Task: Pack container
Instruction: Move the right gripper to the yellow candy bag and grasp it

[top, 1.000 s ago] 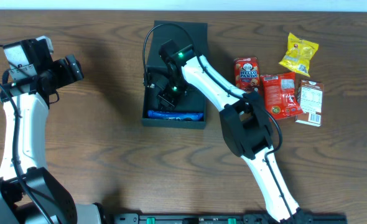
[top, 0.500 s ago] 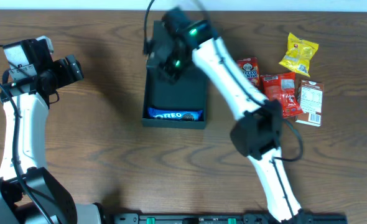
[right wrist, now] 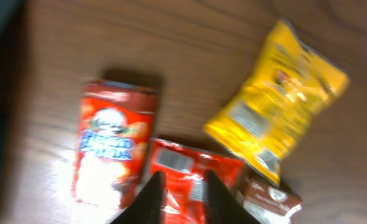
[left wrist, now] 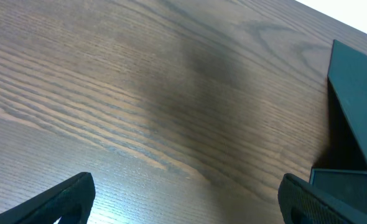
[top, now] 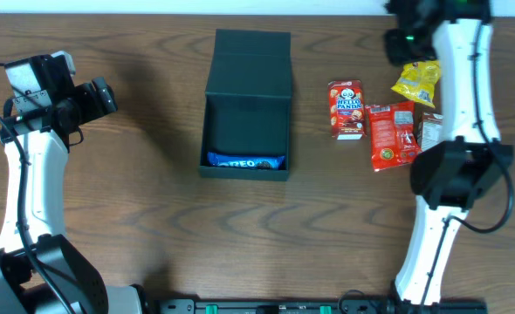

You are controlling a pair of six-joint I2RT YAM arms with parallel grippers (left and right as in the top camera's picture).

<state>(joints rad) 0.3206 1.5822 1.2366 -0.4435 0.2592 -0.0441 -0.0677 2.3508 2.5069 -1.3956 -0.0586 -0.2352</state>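
Observation:
The black container stands open at the table's middle, its flap lid laid back toward the far side. A blue Oreo packet lies inside along its near wall. My right gripper is high at the far right, above the snack packets. In the right wrist view its fingers are a little apart and empty, over a red packet. My left gripper hovers at the far left, open wide and empty. The container's corner shows at the right of the left wrist view.
Right of the container lie a red Hello Panda box, the red packet, a yellow packet and a brown and white packet. The right wrist view shows the box, the yellow packet and the brown packet.
My right gripper has risen out of the container and swung right, to above the snack packets. The Oreo packet stays in the container. The left arm has not moved.

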